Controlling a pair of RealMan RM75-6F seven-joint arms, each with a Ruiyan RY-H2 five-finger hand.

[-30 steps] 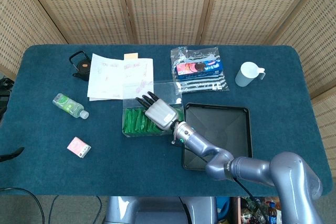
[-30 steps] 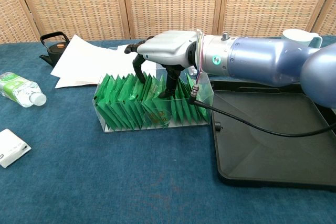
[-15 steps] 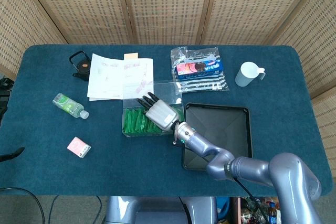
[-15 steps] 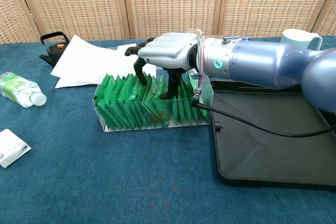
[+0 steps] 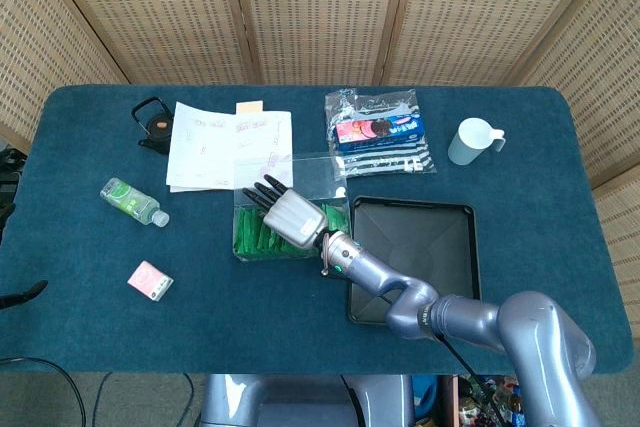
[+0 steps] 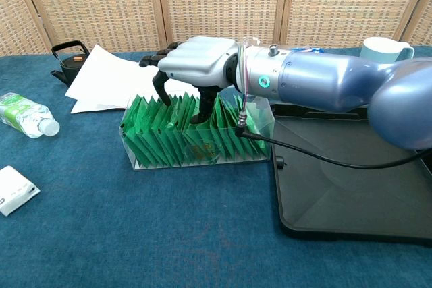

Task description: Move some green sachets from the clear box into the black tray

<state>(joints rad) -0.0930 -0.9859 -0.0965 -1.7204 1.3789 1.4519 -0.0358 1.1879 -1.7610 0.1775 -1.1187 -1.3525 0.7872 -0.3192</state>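
bright, even indoor light in both views; soft shadows, sharp focus, no noticeable glare.

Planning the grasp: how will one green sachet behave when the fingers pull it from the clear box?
The thin green sachets probably flex and weigh little. Packed upright in the clear plastic box, neighbours may drag along. The right hand hovers with its fingers curled above them.

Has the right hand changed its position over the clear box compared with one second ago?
Yes. The right hand has shifted left along the clear box, away from the black tray, and its fingers now hang over the left-middle green sachets.
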